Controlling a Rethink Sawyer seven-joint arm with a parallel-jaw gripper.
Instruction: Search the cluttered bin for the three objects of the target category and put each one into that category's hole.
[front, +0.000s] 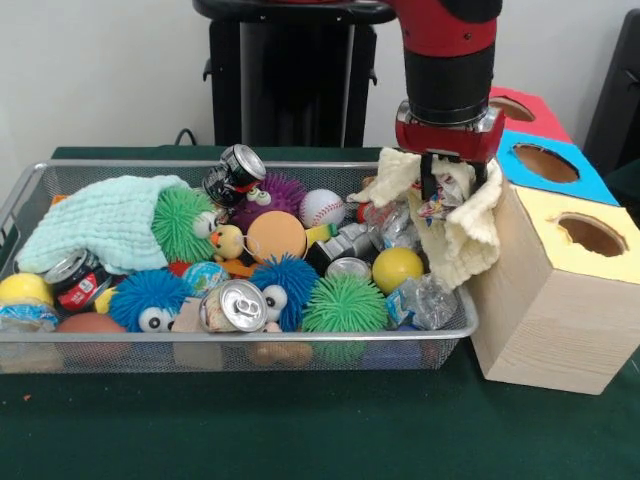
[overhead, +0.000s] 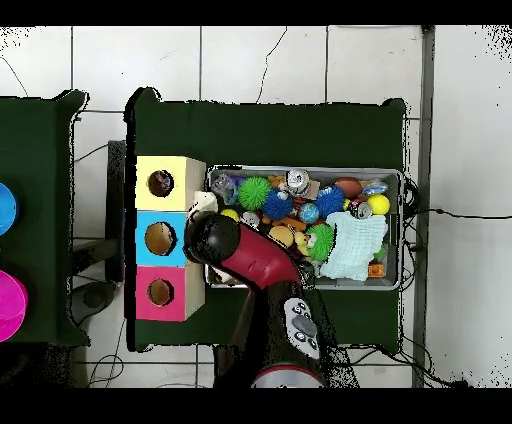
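**Cream cloth on the pile at the bin's right end**

Closest to the lens is a silver soda can (front: 236, 305) lying on its side against the front wire of the mesh bin (front: 300, 350), with blue and green spiky balls around it. Over at the right end of the frame, the gripper (front: 447, 185) is wide open at a cream cloth (front: 462, 235) – it lies in loose folds draped over the bin's right edge, right next to the wooden box with the yellow top (front: 590, 235). A mint green cloth (front: 105, 225) lies bunched at the bin's upper left. From overhead, the arm covers the bin's left edge – beside the blue hole (overhead: 160, 238).
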